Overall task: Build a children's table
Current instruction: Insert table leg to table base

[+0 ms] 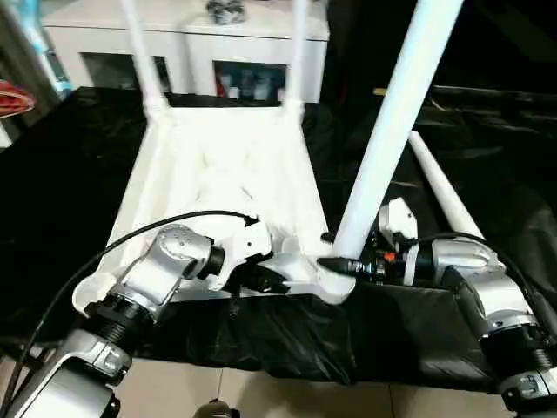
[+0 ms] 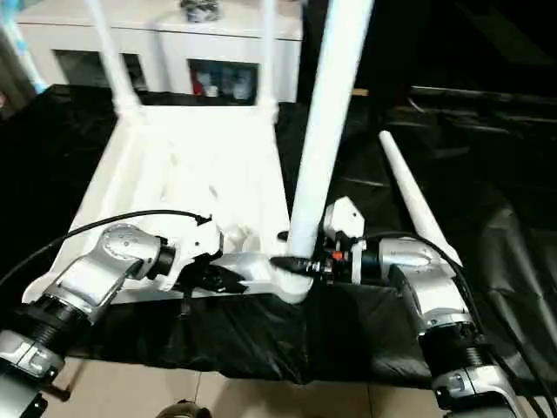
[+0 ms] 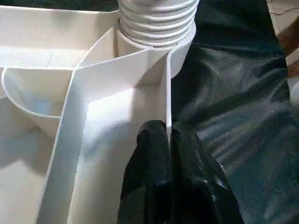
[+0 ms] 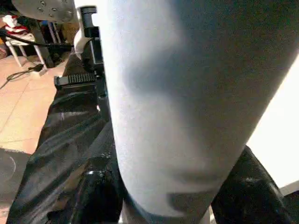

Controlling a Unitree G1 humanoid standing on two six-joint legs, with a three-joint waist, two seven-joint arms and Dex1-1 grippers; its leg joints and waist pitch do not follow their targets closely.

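At the near edge of the black-draped tabletop point(image 1: 78, 174), both silver forearms are bent inward toward the near right corner of the upturned white plastic table top point(image 1: 226, 165), which is laid with its ribbed underside up. The left gripper point(image 3: 169, 140) is pinched shut on the thin raised rim, while the right gripper point(image 1: 341, 266) is clamped half-wide around the smooth, tapered round leg point(image 1: 392, 122) standing in the corner socket. Two thinner legs point(image 1: 139, 52) are seated upright in the far sockets, and a fourth leg point(image 1: 444, 187) is left lying on the cloth to the right.
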